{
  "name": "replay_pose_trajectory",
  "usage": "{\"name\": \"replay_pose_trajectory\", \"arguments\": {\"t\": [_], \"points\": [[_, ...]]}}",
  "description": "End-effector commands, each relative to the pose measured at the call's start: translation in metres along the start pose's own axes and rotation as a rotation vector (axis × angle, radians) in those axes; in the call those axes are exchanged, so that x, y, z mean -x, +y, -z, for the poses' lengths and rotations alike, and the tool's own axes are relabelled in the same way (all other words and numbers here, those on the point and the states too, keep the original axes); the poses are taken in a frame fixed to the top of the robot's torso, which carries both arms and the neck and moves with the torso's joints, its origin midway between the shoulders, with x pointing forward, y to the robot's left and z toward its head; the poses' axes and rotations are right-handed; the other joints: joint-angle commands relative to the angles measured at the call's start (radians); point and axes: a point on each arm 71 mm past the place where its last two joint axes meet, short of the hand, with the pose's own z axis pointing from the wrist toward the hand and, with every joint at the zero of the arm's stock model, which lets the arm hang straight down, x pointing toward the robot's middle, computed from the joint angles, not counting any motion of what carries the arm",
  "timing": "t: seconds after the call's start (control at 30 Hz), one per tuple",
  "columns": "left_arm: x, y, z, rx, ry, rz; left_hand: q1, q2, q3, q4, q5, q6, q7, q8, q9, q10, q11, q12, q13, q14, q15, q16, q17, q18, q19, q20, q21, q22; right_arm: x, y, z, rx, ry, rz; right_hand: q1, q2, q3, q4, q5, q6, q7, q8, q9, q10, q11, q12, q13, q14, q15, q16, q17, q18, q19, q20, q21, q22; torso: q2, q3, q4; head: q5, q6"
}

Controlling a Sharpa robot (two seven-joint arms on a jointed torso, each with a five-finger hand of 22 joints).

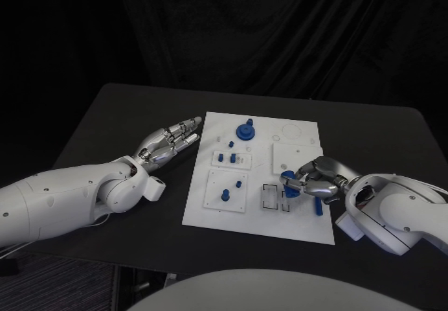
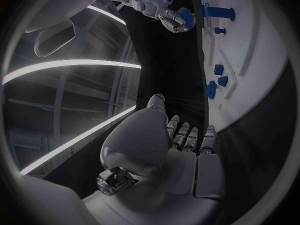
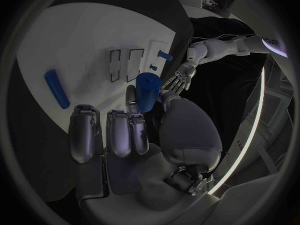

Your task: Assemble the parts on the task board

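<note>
On the black table in front of us lies the white rectangular task board, its long side running from near to far. Our right hand hangs over the board's right half, near its middle, fingers curled, and it pinches a short blue cylindrical part between thumb and a finger; the right wrist view shows that cylinder upright in our grip above the board's two narrow rectangular slots. Just near of this hand, a slim blue rod-shaped part lies flat on the board close to its right edge. Our left hand hovers above the table just beside the board's left edge, towards its far end, palm down with fingers stretched out straight and slightly apart, holding nothing; the fingertips do not touch the board. At the far middle of the board stands a round blue part with a peg on top. Nearer, on small raised square plates in the left half of the board, stand several little blue pegs, two on the near plate and a few on the plate beyond it.
</note>
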Motion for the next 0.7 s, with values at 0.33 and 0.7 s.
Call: {"name": "replay_pose_trajectory", "arguments": {"t": [0.33, 0.7], "points": [[-0.003, -0.003, 0.000, -0.052, 0.018, 0.014, 0.010, 0.002, 0.003, -0.003, 0.007, 0.000, -0.009, 0.000, 0.001, 0.000, 0.013, 0.006, 0.000, 0.000, 0.010, -0.007, -0.001, 0.010, 0.000, 0.008, 0.004, 0.001, -0.014, -0.003, -0.013, -0.084, 0.147, 0.051, -0.059, 0.010, 0.089, -0.072, -0.071, -0.032, 0.011, -0.032, -0.013, 0.106, 0.010, 0.003, 0.263, 0.050, 0.015, -0.012, -0.021, 0.003, 0.041, 0.018, -0.015, 0.206, 0.000, 0.0010, -0.0007, 0.012, 0.000], [-0.003, -0.003, -0.001, -0.051, 0.022, 0.016, 0.011, 0.002, 0.003, -0.003, 0.007, 0.000, -0.009, 0.000, 0.001, 0.000, 0.015, 0.005, 0.000, 0.000, 0.011, -0.007, -0.001, 0.010, 0.001, 0.009, 0.004, 0.001, -0.023, -0.001, -0.017, -0.084, 0.205, 0.089, -0.066, 0.016, 0.076, -0.070, -0.122, -0.047, 0.018, -0.045, -0.020, 0.106, 0.017, 0.003, 0.263, 0.049, 0.021, -0.015, -0.029, 0.004, 0.039, 0.023, -0.020, 0.204, 0.000, 0.0007, -0.0017, 0.008, 0.000]]}}
